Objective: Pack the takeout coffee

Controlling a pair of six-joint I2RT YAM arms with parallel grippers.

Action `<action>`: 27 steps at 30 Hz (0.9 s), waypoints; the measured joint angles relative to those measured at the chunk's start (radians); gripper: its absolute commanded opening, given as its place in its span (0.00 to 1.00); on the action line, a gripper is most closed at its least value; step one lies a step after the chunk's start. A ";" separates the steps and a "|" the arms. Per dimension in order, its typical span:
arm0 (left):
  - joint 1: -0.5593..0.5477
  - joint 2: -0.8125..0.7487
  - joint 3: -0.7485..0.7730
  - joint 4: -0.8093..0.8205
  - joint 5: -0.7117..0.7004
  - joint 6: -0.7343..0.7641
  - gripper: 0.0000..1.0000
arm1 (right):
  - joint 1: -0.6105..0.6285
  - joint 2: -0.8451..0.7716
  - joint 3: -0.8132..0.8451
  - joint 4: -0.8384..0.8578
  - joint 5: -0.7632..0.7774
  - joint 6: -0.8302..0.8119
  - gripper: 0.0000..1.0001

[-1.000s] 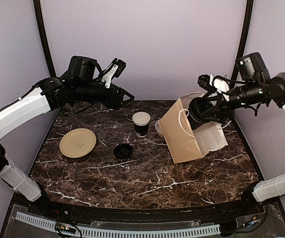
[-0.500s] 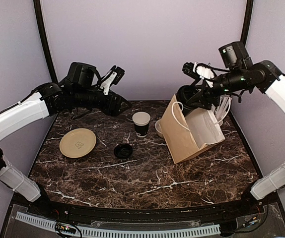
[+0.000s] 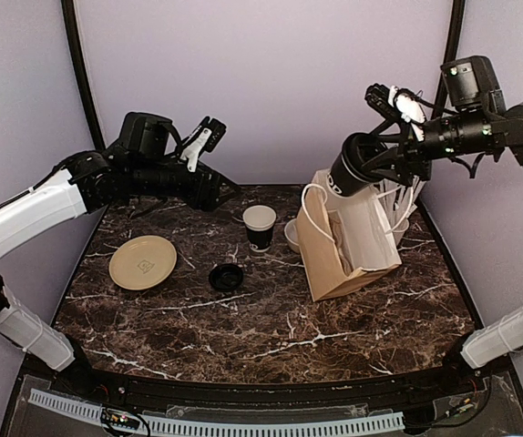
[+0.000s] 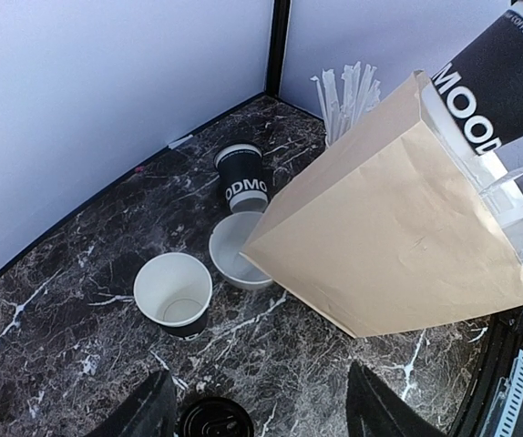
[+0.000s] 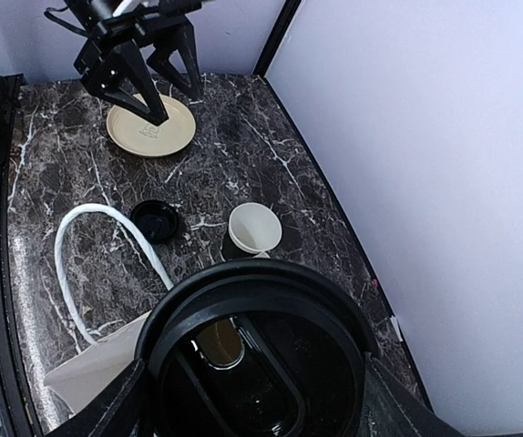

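Raised since the earlier frame, the right claw [image 3: 378, 157] now carries the held cup [image 3: 348, 173] tilted above the mouth of the paper bag [image 3: 348, 259], and the bag itself has come more upright near the right edge of the surface [image 3: 271, 337]. Top view: the right claw pinches the cup's lid end. The left claw [image 3: 218, 189] hangs spread and empty over the far left. An open cup [image 3: 260, 228] stands mid-surface toward the far edge, a loose lid [image 3: 226, 277] lies just in front of it, and a plate [image 3: 141, 262] sits by the left edge. Left wrist view: between the spread fingers [image 4: 152, 411] lie the open cup [image 4: 175, 291], empty and white inside, a low bowl [image 4: 234, 259], also empty, and a third cup [image 4: 246, 177] near the far edge. Straws [image 4: 343, 91] stand behind the bag [image 4: 389, 228], and the held cup [image 4: 503, 82] is above it. Right wrist view: the dome lid of the held cup [image 5: 257, 355] fills the foreground above a bag handle [image 5: 107, 246]. What the bag contains cannot be told. Handling, as judged: the paper wall is thin and crushable and the lid can pop free, so a moderate grip round the mid-body, below the lid, suits best; the cup's weight depends on its fill, which is unseen.
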 measured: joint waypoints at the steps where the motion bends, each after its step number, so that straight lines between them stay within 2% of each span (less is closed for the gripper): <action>1: 0.000 0.000 0.000 0.000 0.000 0.000 0.66 | 0.000 0.001 0.018 -0.011 -0.004 0.002 0.56; 9: 0.000 0.000 0.002 -0.002 -0.020 0.000 0.66 | 0.052 -0.026 0.127 -0.040 -0.109 0.020 0.56; 15: 0.000 0.000 0.005 -0.026 -0.035 -0.011 0.66 | 0.234 -0.003 0.122 -0.069 -0.118 -0.009 0.56; 22: 0.000 -0.008 0.011 -0.077 -0.113 -0.014 0.66 | 0.529 0.042 -0.027 -0.068 0.016 -0.105 0.56; 27: 0.000 -0.062 0.009 -0.098 -0.156 -0.014 0.67 | 0.607 0.081 -0.218 -0.003 0.057 -0.168 0.55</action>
